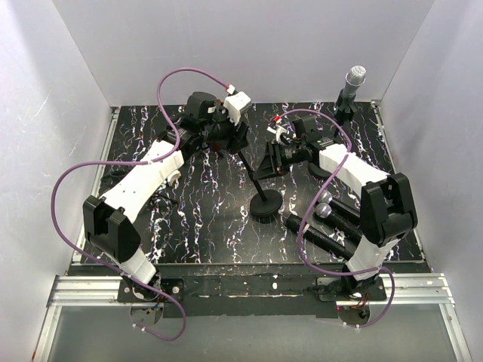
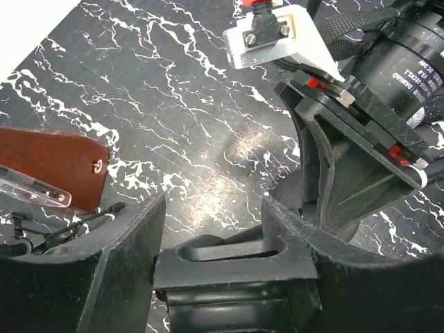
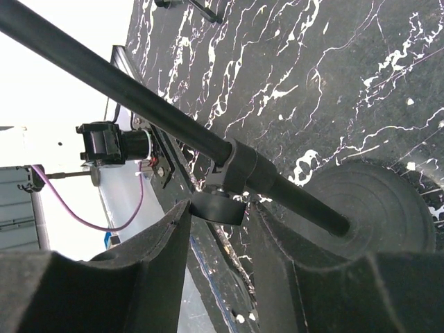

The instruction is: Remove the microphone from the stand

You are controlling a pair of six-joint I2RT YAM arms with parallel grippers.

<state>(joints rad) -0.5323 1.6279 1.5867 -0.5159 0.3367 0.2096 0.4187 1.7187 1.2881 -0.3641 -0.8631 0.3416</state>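
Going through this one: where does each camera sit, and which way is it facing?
Top external: above and behind the arm bases, facing down on the table; left arm and right arm both in view.
Left wrist: well above the table, facing across it toward the right arm's wrist; own jaws along the bottom edge.
Right wrist: facing along the stand pole down to its round base; own jaws at the bottom.
Shared: top external and right wrist both show the pole and base.
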